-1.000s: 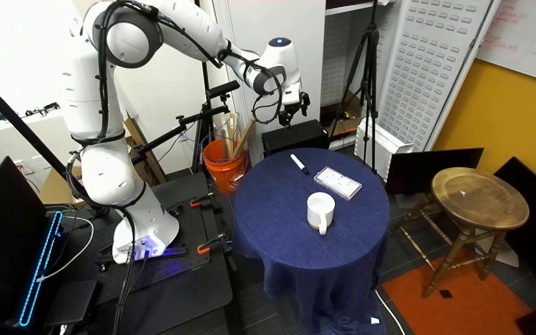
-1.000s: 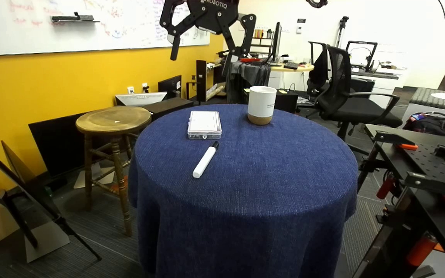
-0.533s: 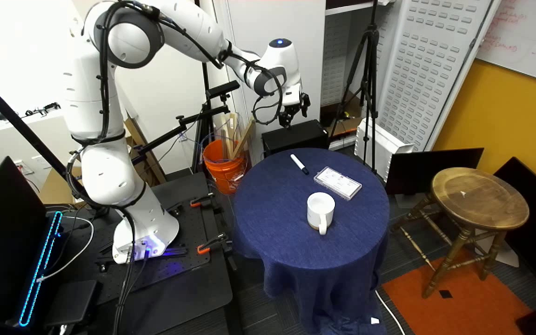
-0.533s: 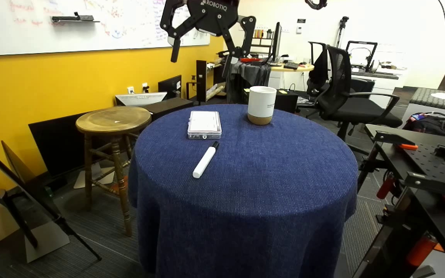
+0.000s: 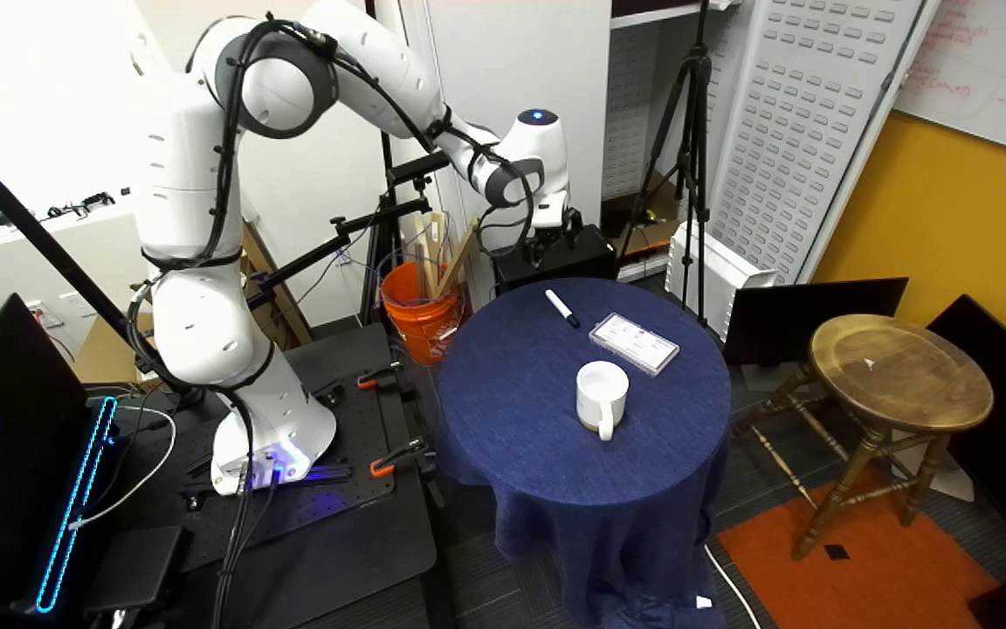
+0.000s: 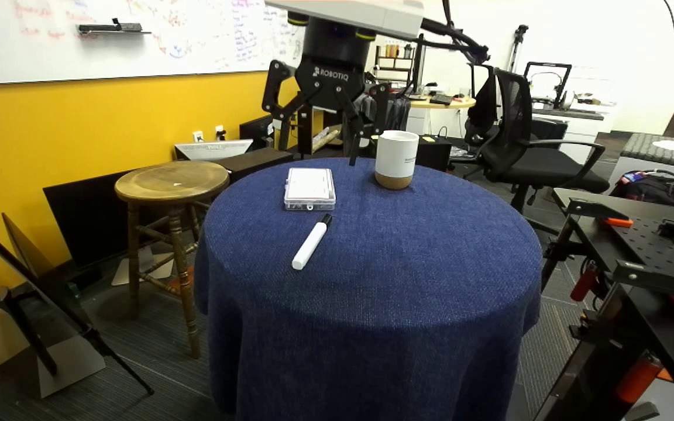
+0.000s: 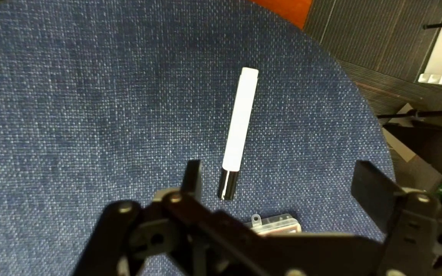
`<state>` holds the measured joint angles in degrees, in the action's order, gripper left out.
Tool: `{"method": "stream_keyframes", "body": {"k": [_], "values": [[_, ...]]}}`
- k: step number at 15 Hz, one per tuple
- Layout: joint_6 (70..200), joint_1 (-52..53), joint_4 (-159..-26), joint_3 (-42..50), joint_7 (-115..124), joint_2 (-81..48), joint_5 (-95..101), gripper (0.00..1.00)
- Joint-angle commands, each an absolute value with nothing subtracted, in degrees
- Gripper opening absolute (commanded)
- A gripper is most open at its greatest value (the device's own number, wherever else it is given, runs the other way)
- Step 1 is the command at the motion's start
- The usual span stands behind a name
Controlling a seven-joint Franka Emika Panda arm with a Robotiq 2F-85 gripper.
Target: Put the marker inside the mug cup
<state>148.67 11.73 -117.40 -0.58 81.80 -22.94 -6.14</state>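
The marker lies flat on the blue cloth-covered table, a white stick with a black cap, in both exterior views and the wrist view. The white mug cup stands upright with a cork base, in both exterior views; it is out of the wrist view. My gripper is open and empty, above the table. In the wrist view my gripper has its fingers wide apart; the marker's black cap shows between them, nearer the left finger, and its body extends ahead.
A flat clear case with a white top lies on the table between marker and mug; its corner shows behind the gripper. A wooden stool and a black tripod stand beyond the table.
The arm has moved down, bringing the open gripper lower toward the table, and slightly to the right in an exterior view. Marker, mug and case have not moved.
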Motion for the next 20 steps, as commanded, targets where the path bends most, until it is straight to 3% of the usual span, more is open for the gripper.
{"method": "stream_keyframes", "body": {"k": [1,20], "values": [[150.8,12.7,-116.3,0.4,85.3,-26.0,-6.2,1.0],[153.0,11.3,-108.4,-0.1,84.7,-38.6,-12.2,1.0]]}}
